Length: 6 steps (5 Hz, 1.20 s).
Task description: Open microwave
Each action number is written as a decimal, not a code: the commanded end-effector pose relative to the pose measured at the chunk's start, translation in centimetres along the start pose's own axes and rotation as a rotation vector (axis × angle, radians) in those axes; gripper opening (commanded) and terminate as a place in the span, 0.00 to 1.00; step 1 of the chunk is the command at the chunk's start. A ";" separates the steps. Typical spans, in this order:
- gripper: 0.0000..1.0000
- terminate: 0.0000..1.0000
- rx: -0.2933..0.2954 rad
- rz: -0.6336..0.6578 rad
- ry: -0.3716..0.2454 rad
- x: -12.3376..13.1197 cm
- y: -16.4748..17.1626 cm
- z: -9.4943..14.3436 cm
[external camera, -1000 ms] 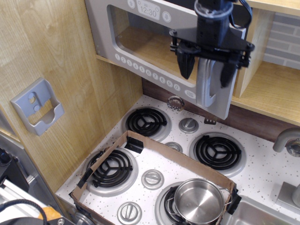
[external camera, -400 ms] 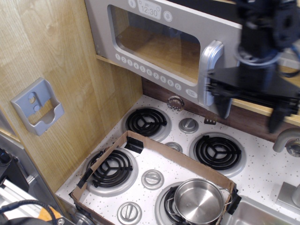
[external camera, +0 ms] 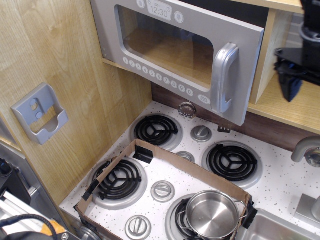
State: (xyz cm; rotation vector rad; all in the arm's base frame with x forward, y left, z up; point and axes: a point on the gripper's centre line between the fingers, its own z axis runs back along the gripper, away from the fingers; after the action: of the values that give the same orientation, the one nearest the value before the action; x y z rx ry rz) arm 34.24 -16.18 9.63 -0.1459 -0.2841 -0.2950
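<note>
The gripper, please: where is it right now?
The gripper is at the frame's far right edge, beside the wooden shelf, clear of the microwave handle.

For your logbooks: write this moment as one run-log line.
microwave: door ajar | handle: free | claw: right of door, holding nothing

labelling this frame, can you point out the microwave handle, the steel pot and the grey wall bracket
microwave handle (external camera: 224,77): observation.image view, middle of the vertical grey grip.
steel pot (external camera: 212,214): observation.image view, inside of its bowl.
grey wall bracket (external camera: 40,114): observation.image view, its front pocket.
</note>
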 end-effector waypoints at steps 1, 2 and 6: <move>1.00 0.00 -0.022 -0.214 -0.076 1.9 -0.4 1.0; 1.00 0.00 -0.053 -0.281 -0.089 2.6 2.1 0.4; 1.00 0.00 0.071 0.029 0.016 -3.2 4.1 2.8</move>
State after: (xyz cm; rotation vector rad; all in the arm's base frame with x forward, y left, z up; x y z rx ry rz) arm 32.08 -10.06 8.52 -0.0656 -0.2108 -0.2479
